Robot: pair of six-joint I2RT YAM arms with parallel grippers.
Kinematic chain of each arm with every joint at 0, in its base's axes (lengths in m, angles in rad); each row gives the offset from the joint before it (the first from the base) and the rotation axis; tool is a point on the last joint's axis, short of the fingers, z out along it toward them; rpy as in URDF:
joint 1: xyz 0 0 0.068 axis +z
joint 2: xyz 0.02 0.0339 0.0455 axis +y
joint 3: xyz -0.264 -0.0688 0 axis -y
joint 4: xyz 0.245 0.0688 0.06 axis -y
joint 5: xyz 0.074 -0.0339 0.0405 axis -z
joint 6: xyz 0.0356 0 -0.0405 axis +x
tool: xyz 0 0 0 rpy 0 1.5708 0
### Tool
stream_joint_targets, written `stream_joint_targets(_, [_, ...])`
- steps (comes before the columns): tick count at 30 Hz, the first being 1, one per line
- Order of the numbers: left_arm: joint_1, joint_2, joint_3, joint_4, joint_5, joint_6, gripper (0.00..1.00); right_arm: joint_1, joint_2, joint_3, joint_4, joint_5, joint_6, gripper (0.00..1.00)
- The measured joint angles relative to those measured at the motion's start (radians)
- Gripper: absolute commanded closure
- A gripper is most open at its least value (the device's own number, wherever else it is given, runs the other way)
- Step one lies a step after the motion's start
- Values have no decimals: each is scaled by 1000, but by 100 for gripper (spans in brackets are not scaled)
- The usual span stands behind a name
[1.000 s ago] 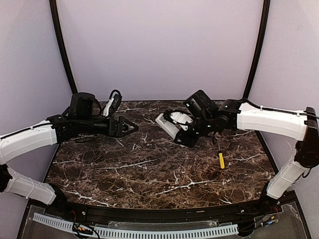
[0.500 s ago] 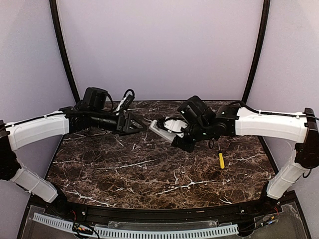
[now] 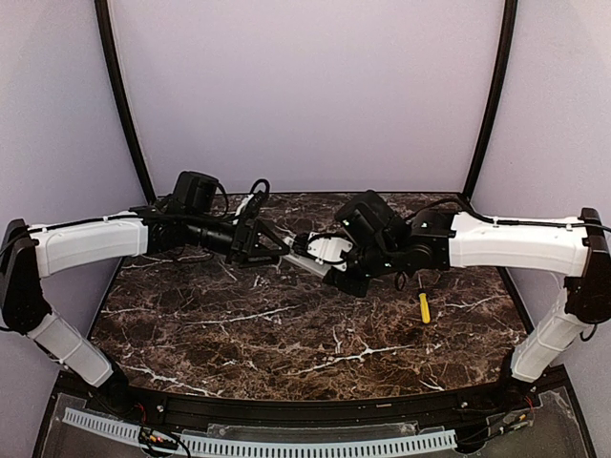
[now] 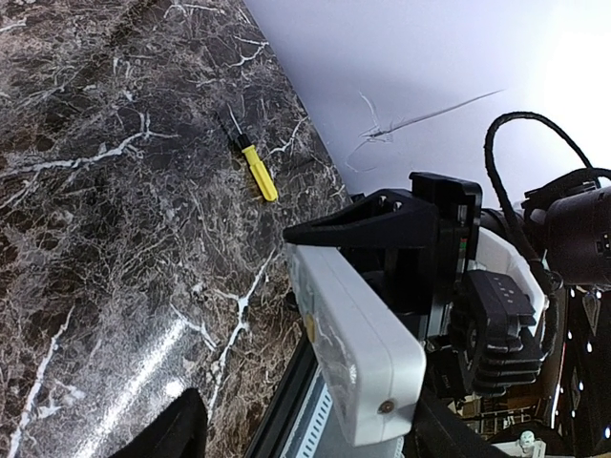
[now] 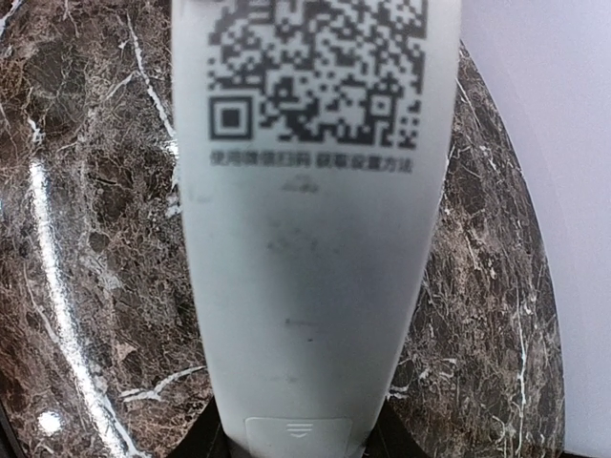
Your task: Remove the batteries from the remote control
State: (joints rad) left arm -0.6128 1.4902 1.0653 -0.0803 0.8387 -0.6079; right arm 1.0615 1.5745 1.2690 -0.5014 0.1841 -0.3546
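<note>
The remote control (image 3: 310, 256), a slim white bar, hangs in the air above the middle back of the table. My right gripper (image 3: 346, 271) is shut on one end of it. The right wrist view shows its back with a QR code (image 5: 315, 72) and a closed battery cover (image 5: 301, 429) between my right fingers (image 5: 212, 444). My left gripper (image 3: 274, 244) is open, its jaws standing wide on either side of the remote's free end (image 4: 368, 382). One left finger (image 4: 177, 429) shows at the lower left of the left wrist view. The batteries are hidden.
A yellow-handled screwdriver (image 3: 424, 305) lies on the dark marble table (image 3: 286, 334) at the right; it also shows in the left wrist view (image 4: 258, 174). Purple walls and black frame poles (image 3: 119, 91) stand round the back.
My left arm has reached right toward the centre and my right arm has turned the remote a little. The remote's free end now lies between my open left jaws.
</note>
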Motion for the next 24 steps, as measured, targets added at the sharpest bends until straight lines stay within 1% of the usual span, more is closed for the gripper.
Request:
stream_joint_targets(8, [-2, 19, 2, 13, 27, -33, 39, 12, 11, 0, 2, 19, -13, 100])
stream_joint_targets(15, [-9, 45, 8, 40, 29, -58, 42, 21, 32, 0, 9, 18, -16, 100])
stream_joint_targets(24, [-19, 57, 9, 54, 29, -71, 49, 23, 39, 4, 16, 18, -19, 100])
